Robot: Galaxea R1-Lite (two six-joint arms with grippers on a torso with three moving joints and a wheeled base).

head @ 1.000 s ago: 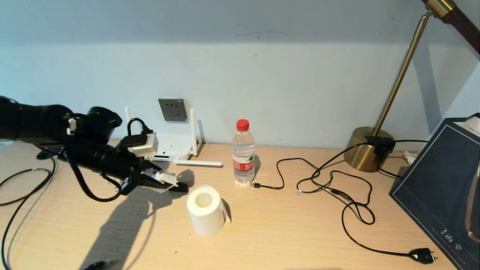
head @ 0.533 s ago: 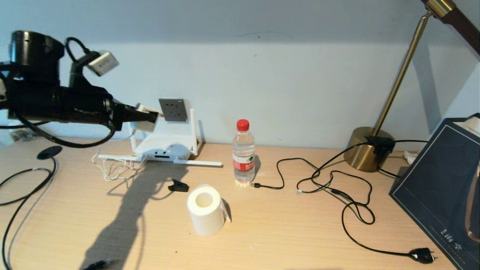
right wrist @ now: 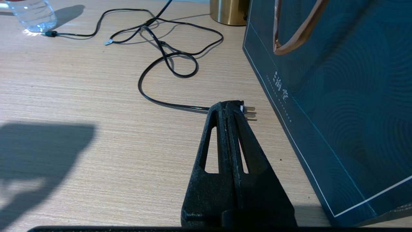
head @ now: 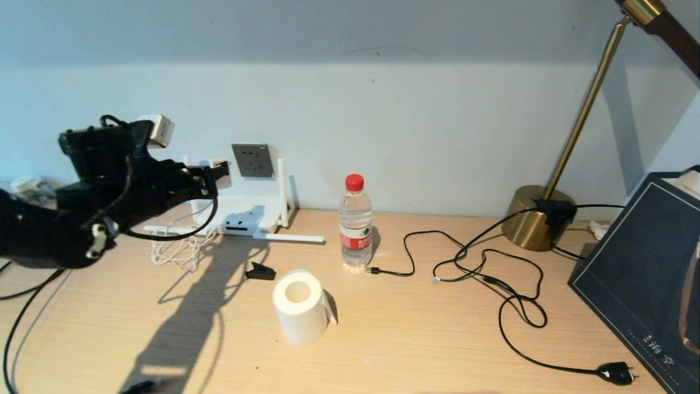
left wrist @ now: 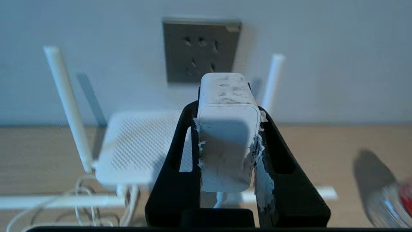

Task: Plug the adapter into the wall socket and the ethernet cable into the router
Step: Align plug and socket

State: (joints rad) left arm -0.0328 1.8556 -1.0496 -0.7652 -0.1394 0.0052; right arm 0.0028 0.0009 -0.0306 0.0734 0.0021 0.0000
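My left gripper (head: pixel 214 171) is shut on the white adapter (left wrist: pixel 228 145), holding it in the air just left of the grey wall socket (head: pixel 252 160). In the left wrist view the adapter points at the socket (left wrist: pixel 201 50) with a gap between them. Its thin white cord (head: pixel 175 246) hangs down to a bundle on the desk. The white router (head: pixel 243 216) sits below the socket, against the wall. The thick black ethernet cable (head: pixel 12 331) loops along the desk's left edge; its connector is not clear to see. My right gripper (right wrist: pixel 230 104) is shut and empty, low over the desk at the right.
A water bottle (head: pixel 355 224), a toilet paper roll (head: pixel 298 306) and a small black clip (head: pixel 260 271) stand mid-desk. A thin black cord with a black plug (head: pixel 615 373) runs from the brass lamp (head: pixel 538 219). A dark blue bag (head: pixel 645 273) blocks the right side.
My left arm lifted the adapter from the desk in front of the router up to socket height. In the last half second the arm dropped lower while the adapter stayed by the socket.
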